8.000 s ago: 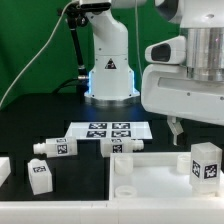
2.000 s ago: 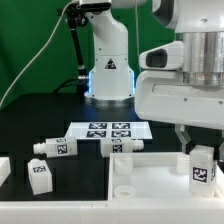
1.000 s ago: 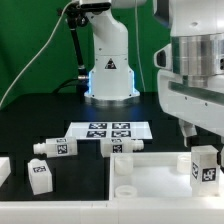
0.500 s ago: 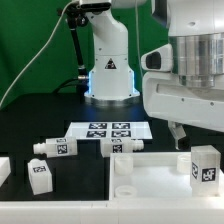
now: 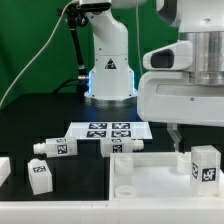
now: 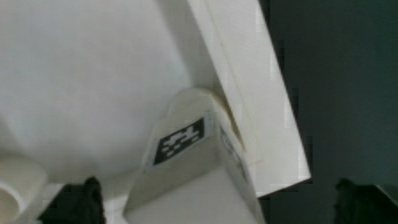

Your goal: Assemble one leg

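Nearest, white square tabletop [image 5: 150, 180] with a leg [image 5: 205, 164] standing upright at its corner on the exterior view's right, tag facing camera. Gripper [image 5: 175, 138] hovering just above and beside that leg, clear of it, holding nothing; jaws spread. Same leg [image 6: 183, 150] seen from the wrist, fingertips [image 6: 80, 200] dark at frame edge. Three loose legs [image 5: 52, 148] lying on black table [image 5: 30, 115]. Behind, marker board [image 5: 110, 130].

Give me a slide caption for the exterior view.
Hand hovers above the upright leg standing on the white top.
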You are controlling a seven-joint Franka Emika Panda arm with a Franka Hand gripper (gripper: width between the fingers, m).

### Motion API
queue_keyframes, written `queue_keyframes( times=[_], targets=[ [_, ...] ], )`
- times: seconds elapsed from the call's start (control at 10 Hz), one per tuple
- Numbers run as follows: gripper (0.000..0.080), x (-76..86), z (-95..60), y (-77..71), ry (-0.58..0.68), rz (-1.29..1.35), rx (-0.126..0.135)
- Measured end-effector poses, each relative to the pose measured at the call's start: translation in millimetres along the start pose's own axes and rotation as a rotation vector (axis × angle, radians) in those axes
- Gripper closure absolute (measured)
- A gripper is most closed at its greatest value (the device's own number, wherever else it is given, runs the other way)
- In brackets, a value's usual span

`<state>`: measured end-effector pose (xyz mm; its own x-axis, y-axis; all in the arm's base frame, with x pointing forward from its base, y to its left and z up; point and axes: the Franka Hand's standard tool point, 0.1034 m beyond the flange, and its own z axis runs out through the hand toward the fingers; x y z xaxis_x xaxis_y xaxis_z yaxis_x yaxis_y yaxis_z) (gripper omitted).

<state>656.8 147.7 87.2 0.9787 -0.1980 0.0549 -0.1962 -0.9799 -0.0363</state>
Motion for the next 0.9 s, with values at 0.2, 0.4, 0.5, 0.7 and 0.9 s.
queue_keyframes(
  times=[0.2,0.4,0.5,0.7,0.9],
  targets=[
    [0.0151,3.4,0.5,7.5,0.004,-0.118,-0.006],
    [0.0151,3.9,0.7,7.0,0.013,-0.19,-0.015],
    [0.0239,4.5,0.8,8.6,0.013,-0.258,-0.018],
    [0.0374,4.4,1.2,8.7,0.012,-0.236,-0.018],
    [0.0519,4.4,1.3,8.9,0.012,-0.201,-0.017]
  ],
)
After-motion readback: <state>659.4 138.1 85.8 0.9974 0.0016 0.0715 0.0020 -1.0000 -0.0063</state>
